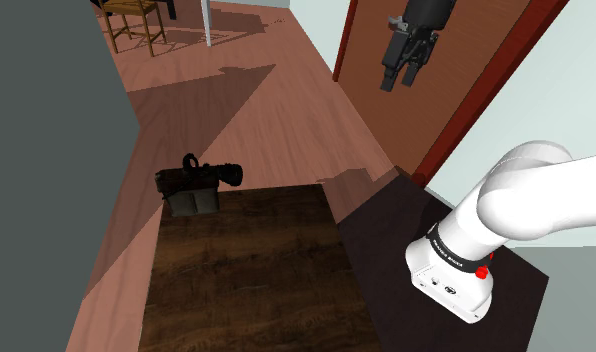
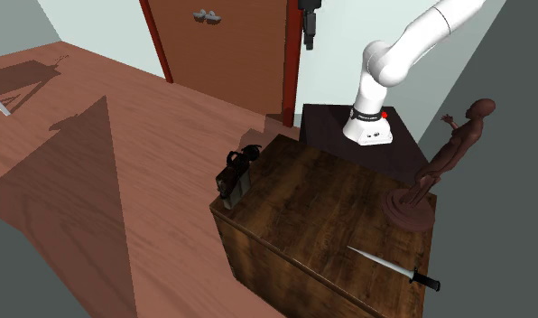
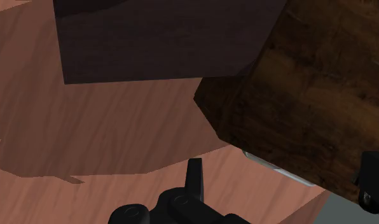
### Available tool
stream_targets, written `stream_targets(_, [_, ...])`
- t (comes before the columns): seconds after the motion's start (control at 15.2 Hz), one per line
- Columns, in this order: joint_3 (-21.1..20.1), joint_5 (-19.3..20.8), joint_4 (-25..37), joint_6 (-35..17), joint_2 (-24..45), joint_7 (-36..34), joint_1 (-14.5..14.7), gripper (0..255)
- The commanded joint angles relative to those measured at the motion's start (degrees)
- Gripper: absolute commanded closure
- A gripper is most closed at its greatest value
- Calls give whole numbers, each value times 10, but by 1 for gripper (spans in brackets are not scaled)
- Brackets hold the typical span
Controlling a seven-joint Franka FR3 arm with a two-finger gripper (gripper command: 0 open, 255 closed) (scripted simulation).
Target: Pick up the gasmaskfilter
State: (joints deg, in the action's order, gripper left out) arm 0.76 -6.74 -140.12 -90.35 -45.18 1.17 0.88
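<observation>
Shoulder view: gasmaskfilter sat at counter's far edge, partly overhanging; gripper hung high by door, fingers spread. Second exterior view: gasmaskfilter at counter corner, prob. rigid & light, could tip off; best pinched across its round black end. Wrist view: counter, stand, floor.

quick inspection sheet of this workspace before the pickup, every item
surface: dark wooden table, top carries three things
job's things: dark gasmaskfilter at the table top's edge, not held
clutter: brown figurine standing upright and a knife lying flat, both on the table
end effector: open, raised high in front of the door, apart from everything
cables: nothing seen
surroundings: wood floor, red-brown door, chair far off, grey wall
</observation>
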Motion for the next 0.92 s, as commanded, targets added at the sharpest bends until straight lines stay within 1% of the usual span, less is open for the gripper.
stream_targets(0.0, [0, 0, 0, 0, 0, 0, 0, 0])
stream_targets(0.4, [-39, -34, 21, -85, 99, -4, 35, 0])
stream_targets(0.86, [-84, -59, 75, -168, 225, -8, 69, 0])
